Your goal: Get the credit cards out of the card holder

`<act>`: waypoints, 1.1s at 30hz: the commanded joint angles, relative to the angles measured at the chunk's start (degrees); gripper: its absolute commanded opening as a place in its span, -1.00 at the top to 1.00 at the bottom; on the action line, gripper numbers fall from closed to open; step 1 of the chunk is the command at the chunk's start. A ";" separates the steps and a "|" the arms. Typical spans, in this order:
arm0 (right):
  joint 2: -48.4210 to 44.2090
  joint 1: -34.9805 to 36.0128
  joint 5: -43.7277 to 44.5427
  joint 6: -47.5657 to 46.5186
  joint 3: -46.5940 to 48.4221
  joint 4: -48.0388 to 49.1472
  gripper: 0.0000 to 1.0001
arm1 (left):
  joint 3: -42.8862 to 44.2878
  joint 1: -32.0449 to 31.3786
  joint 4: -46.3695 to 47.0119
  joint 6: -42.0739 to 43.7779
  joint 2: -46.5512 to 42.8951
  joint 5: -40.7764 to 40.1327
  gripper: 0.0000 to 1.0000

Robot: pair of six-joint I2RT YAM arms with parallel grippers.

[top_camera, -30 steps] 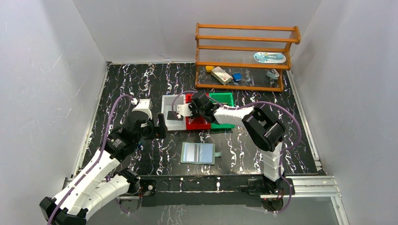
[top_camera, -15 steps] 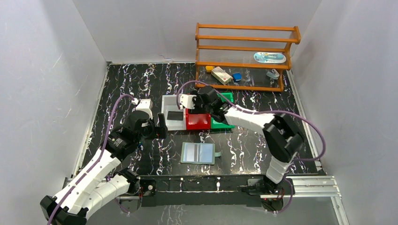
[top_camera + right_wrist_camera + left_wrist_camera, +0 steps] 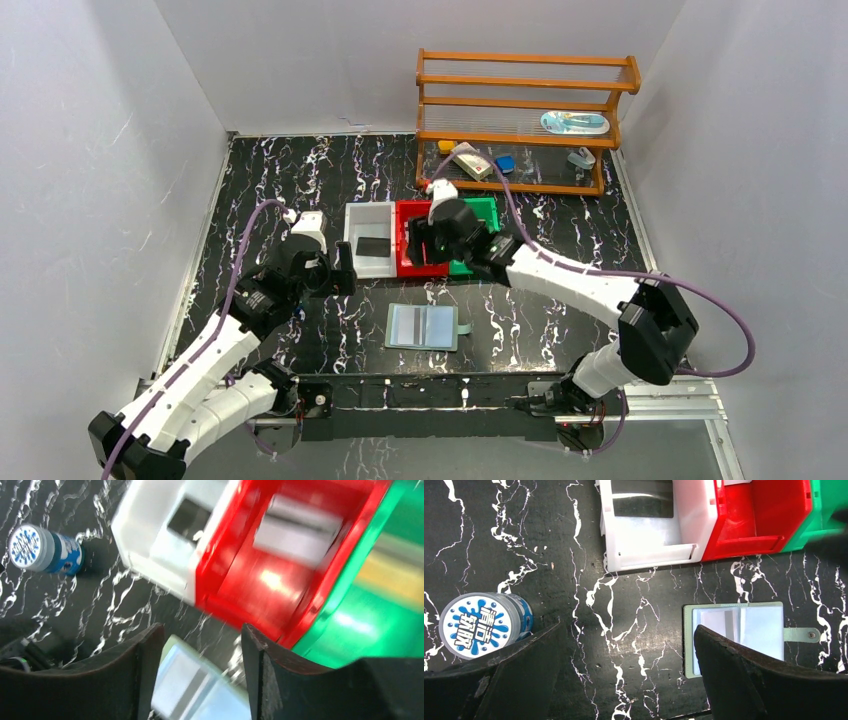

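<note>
Black-marbled tabletop [image 3: 300, 180]; my left fingers [image 3: 499, 680] wide, right fingers [image 3: 135, 680] parted, both empty. Credit cards [image 3: 372, 246] are thin, stiff, slick; the card holder [image 3: 744, 625] may hold another: pinch its edge.

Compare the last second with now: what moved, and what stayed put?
The right pincer rose above the red bin and green bin. Its jaws opened wider and hold nothing. The black card in the white bin is now uncovered. The left pincer, open, the card holder and the tin stayed as they were.
</note>
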 commanded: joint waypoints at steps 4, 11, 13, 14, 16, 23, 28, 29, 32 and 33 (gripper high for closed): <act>1.71 15.11 20.56 35.62 -2.93 -15.84 -0.44 | 0.90 0.92 -2.50 -1.33 1.13 -4.24 -0.97; 11.52 22.44 27.16 43.25 4.70 -26.22 -0.57 | 1.09 1.36 -3.97 -2.97 0.90 -7.06 -0.97; 13.19 22.75 26.24 42.91 5.62 -25.45 -0.56 | 1.04 1.54 -4.06 -3.17 0.74 -7.45 -0.97; 13.86 22.95 25.90 42.93 5.96 -25.01 -0.55 | 1.04 1.49 -4.17 -3.25 0.75 -7.63 -0.97; 14.81 23.12 25.15 42.98 6.15 -23.88 -0.54 | 1.11 1.57 -4.31 -3.37 0.76 -7.81 -0.97; 18.83 23.13 23.07 41.79 7.81 -22.42 -0.49 | 1.11 1.79 -4.32 -3.35 0.89 -7.32 -0.97; 21.85 23.13 22.16 41.83 9.51 -23.33 -0.49 | 1.21 1.90 -4.32 -3.31 0.87 -7.21 -0.97; 22.38 23.11 22.39 42.33 9.96 -24.35 -0.49 | 1.17 1.84 -4.37 -3.26 0.84 -7.21 -0.97; 23.10 23.08 22.42 43.08 10.06 -25.28 -0.46 | 1.18 1.92 -4.48 -3.37 0.61 -7.29 -0.97; 22.85 23.08 22.20 43.21 9.65 -24.77 -0.45 | 1.16 1.92 -4.41 -3.37 0.59 -7.29 -0.97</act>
